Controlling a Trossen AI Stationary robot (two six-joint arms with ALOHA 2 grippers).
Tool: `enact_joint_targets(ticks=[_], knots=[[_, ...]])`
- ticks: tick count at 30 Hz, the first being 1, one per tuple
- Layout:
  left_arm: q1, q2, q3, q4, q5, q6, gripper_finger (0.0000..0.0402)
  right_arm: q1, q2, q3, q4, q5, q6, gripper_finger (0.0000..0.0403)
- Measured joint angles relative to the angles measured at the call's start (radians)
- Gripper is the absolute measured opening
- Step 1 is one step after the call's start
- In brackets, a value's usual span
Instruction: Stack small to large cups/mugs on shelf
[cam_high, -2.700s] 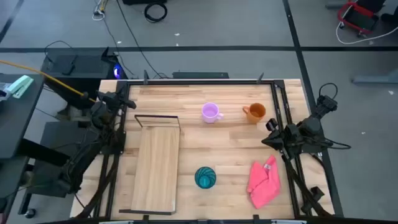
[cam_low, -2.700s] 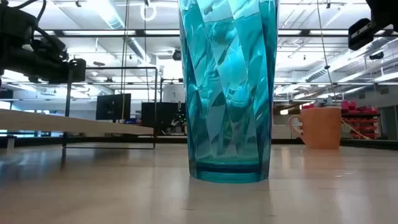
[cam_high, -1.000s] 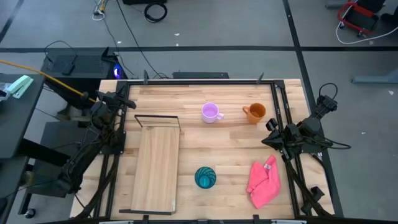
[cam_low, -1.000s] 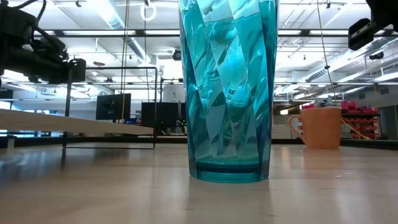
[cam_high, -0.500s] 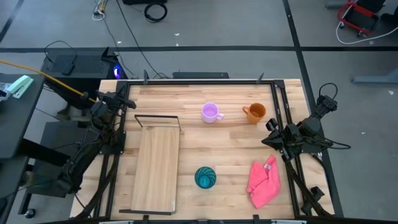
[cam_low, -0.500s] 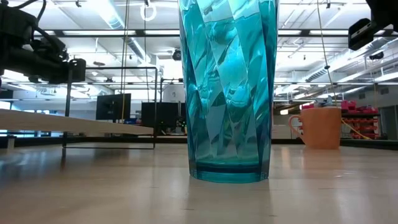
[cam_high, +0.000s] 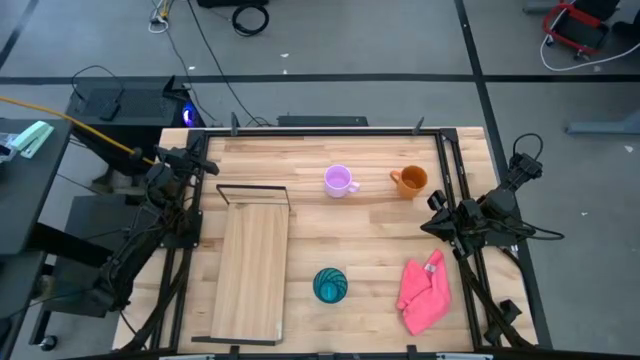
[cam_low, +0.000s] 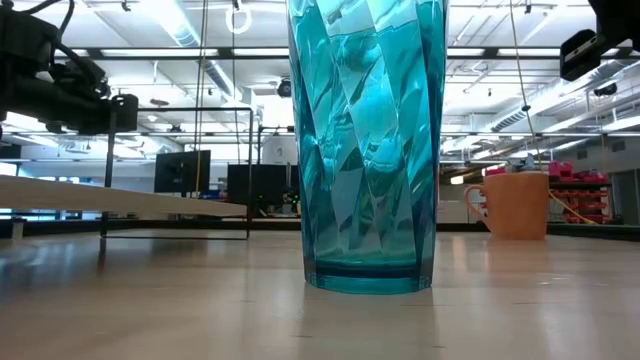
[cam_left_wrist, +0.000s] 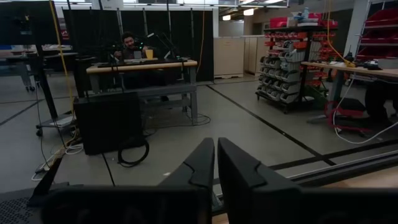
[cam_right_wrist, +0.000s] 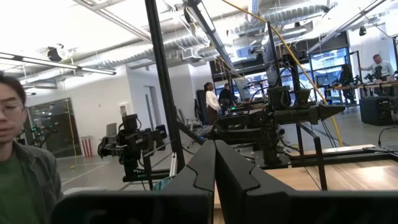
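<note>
Nothing stacked yet. Left gripper (cam_left_wrist: 216, 163) and right gripper (cam_right_wrist: 215, 163) pressed together, empty, parked off shelf (cam_high: 250, 268) sides. Likely first: purple mug (cam_high: 338, 180) beyond shelf; spread fingers, grip rim, keep upright.

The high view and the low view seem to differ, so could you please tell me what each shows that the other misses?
Only the high view shows the lilac-purple handled mug and the crumpled pink cloth. Only the low view shows the room behind the table. Both show the faceted teal-green cup, the orange handled mug and the long light-wood shelf board with its black wire frame.
</note>
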Motion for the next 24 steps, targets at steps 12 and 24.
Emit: enact_joint_targets(ticks=[12,24], knots=[[0.000,0.000,0.000,0.000,0.000,0.000,0.0036,0.000,0.000,0.000,0.000,0.000,0.000,0.0014],[0.000,0.000,0.000,0.000,0.000,0.000,0.0024,0.000,0.000,0.000,0.000,0.000,0.000,0.0014]])
